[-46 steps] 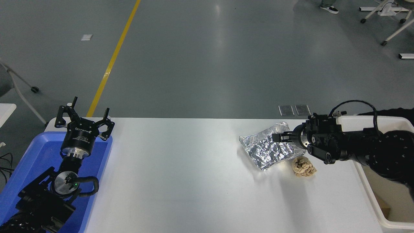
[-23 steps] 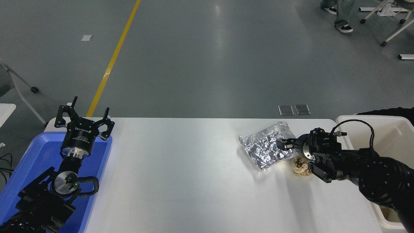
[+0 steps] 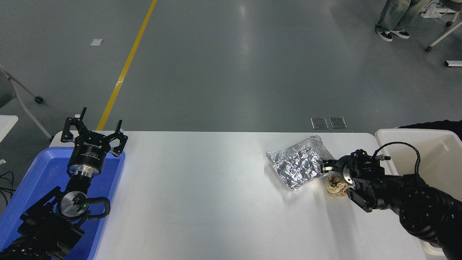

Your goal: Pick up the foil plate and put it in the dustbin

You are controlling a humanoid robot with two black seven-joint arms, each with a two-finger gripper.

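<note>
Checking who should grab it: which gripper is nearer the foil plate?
Right. The right gripper is at the foil plate's right edge; whether it touches is unclear. The left gripper is parked far off at the table's left end over the blue tray.

Right gripper [image 3: 326,167] pulled back rightward and lower, from over the foil [image 3: 297,167] to its right edge. Arm dropped over the bin's near part; far rim now exposed. Person's legs [image 3: 393,18] came further into view top right.

Paper ball [image 3: 336,185] crowds foil plate [image 3: 298,167] (right side); left side open table [image 3: 202,187].
</note>
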